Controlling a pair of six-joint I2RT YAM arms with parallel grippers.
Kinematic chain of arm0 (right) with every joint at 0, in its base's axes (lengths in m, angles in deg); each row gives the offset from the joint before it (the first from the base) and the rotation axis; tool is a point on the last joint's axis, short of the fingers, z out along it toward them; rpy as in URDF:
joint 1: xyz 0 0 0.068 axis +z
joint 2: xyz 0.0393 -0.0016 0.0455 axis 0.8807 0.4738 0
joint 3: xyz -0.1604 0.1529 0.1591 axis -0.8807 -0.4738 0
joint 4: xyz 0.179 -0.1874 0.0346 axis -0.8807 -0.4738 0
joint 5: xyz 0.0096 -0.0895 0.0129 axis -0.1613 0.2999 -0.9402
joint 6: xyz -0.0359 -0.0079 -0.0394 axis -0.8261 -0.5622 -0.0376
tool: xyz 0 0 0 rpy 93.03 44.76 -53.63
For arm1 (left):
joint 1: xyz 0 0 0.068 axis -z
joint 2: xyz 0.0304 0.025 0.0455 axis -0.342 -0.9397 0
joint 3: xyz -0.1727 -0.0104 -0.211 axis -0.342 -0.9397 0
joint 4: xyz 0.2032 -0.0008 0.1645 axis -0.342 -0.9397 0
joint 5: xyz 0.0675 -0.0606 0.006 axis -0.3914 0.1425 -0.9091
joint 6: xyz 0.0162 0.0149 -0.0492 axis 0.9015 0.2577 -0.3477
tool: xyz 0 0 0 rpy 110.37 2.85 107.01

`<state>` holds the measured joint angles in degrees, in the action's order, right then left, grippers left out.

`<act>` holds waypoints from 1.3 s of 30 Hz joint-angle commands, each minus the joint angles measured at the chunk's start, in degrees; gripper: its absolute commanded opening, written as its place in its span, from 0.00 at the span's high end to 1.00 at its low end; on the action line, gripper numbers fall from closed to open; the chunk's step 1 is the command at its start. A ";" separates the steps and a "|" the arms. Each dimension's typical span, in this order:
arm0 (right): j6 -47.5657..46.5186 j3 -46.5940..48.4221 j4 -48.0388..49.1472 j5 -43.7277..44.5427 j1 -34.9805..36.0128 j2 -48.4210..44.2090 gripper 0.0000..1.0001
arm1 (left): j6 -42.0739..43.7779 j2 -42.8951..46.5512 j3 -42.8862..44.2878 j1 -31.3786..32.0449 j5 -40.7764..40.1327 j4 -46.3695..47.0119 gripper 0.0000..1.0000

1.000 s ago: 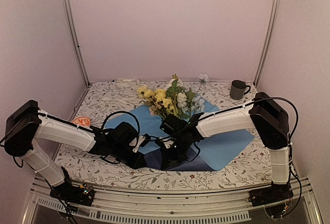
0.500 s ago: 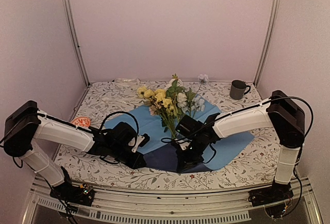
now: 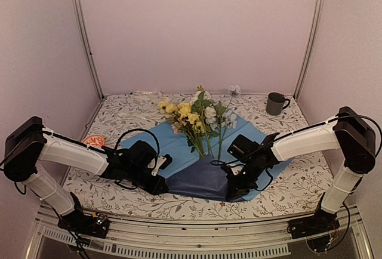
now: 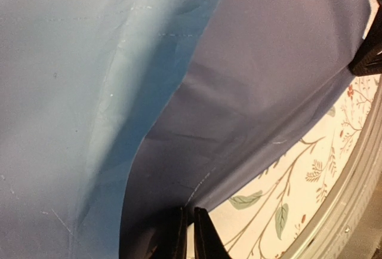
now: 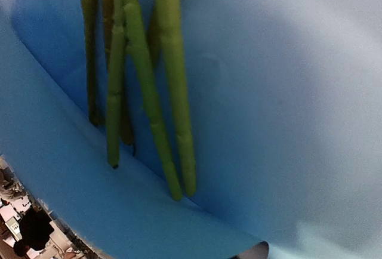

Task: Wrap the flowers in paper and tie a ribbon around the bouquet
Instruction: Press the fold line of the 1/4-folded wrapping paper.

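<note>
The paper point(image 3: 262, 166) lies light-blue side up on the table, its near part folded over so the dark navy side point(image 3: 200, 181) shows. On it lie the flowers point(image 3: 197, 116), blooms at the far end and green stems point(image 5: 149, 92) pointing at me. My left gripper point(image 3: 159, 182) is shut on the fold's left corner; the left wrist view shows its fingers point(image 4: 179, 238) pinching the navy edge point(image 4: 268, 92). My right gripper point(image 3: 233, 192) is shut on the fold's right end. In the right wrist view its fingers are hidden below the paper point(image 5: 286, 92). I cannot make out the ribbon.
A grey mug point(image 3: 276, 103) stands at the back right. An orange object point(image 3: 94, 141) lies at the left edge beside my left arm. A pale strip point(image 3: 146, 93) lies at the back edge, too small to identify. The floral tablecloth point(image 3: 298, 190) covers the table.
My right gripper has swung right and slightly nearer, sliding along the navy fold and uncovering the stems. The left gripper has held still.
</note>
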<state>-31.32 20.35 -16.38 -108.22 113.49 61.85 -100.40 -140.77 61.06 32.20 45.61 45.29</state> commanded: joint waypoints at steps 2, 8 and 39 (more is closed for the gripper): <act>0.77 -6.71 -8.06 8.63 -2.25 -1.39 1.00 | 0.62 -0.81 -2.69 -1.31 -2.97 -7.55 0.93; 1.11 -8.94 -9.87 9.52 -2.97 -4.50 1.00 | 0.70 -0.78 -2.78 -1.35 -3.06 -7.81 0.93; -5.32 11.05 -9.42 9.81 7.27 1.55 1.00 | -0.67 1.50 -4.04 -1.57 -2.80 -7.15 0.93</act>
<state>-35.48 34.56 -27.20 -99.26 121.25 60.12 -100.48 -138.99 59.71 31.66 44.69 44.79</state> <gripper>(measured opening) 0.007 0.072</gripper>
